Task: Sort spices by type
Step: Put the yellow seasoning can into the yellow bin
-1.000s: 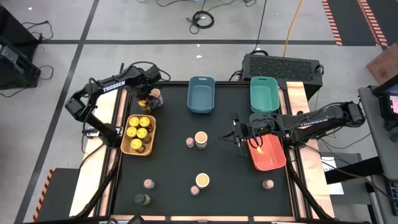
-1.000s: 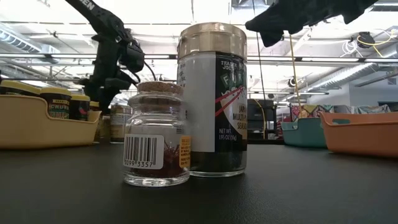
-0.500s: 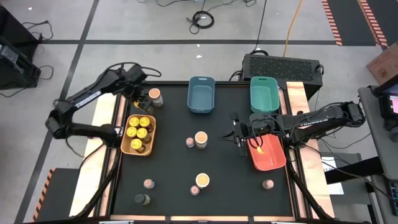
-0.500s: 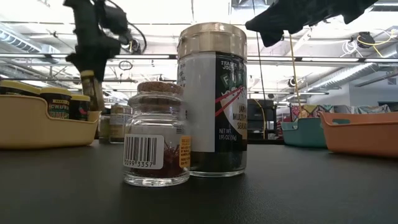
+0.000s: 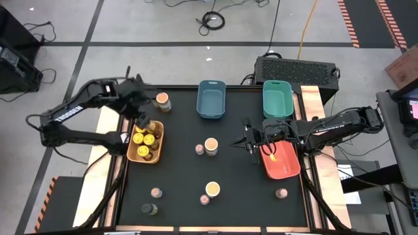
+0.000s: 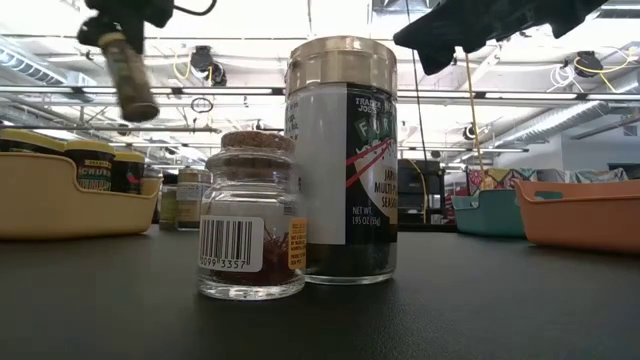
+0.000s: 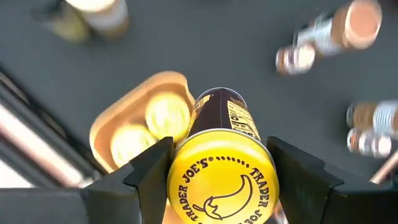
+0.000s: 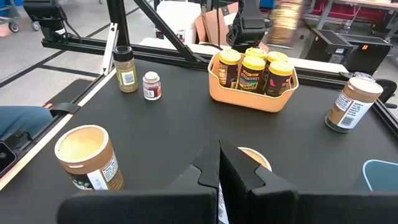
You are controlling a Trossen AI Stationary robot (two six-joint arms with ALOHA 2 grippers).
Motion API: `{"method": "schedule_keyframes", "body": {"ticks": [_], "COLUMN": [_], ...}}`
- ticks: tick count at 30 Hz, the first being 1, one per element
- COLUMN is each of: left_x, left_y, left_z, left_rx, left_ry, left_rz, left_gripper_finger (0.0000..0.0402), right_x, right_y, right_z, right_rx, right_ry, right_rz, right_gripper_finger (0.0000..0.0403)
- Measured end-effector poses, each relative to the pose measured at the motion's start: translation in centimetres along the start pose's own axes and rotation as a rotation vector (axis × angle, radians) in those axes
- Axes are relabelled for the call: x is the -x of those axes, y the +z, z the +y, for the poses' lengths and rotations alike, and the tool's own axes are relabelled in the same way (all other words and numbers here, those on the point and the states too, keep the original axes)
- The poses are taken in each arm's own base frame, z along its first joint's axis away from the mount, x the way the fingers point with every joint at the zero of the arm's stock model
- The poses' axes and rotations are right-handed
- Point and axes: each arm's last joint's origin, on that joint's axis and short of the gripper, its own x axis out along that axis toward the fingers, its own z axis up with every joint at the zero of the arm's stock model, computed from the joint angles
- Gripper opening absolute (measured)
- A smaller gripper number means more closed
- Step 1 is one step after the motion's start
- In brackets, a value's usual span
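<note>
We have just lifted a yellow-lidded jar (image 7: 222,176) clear of the worktop (image 5: 228,170), left gripper (image 5: 141,119) fingers pinching it above the orange bin (image 5: 133,154) of matching jars, ready to drop in, while our right gripper (image 5: 251,144) waits mid-worktop, fingers pressed together.

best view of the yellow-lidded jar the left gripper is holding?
Left wrist view: the yellow-lidded jar fills the frame, clamped between the left gripper fingers. Low view shows it blurred, raised above the orange bin. High view barely resolves it.
</note>
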Motion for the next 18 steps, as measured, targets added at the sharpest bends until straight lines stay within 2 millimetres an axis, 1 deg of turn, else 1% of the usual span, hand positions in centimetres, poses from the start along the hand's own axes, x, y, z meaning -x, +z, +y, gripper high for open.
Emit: {"method": "schedule_keyframes", "body": {"ticks": [4,11,18], "left_x": [-0.1,-0.2,-0.6], "left_y": [-1.4,-2.6,-3.8], "left_z": [-1.0,-2.6,-4.1], "left_rx": [0.017,0.000,-0.110], "left_ry": [0.020,-0.023,-0.072], "left_rz": [0.087,0.144,0.231], "left_gripper_finger": [0.0234,0.0234,0.0234], "right_x": [0.0,0.0,0.0], "right_y": [0.0,0.0,0.0], "right_z": [0.0,0.0,0.0], "right_rx": [0.000,0.000,0.000], "right_ry": [0.000,0.000,0.000], "right_rz": [0.000,0.003,0.004], "right_gripper_finger": [0.0001,0.0001,0.0001]}}
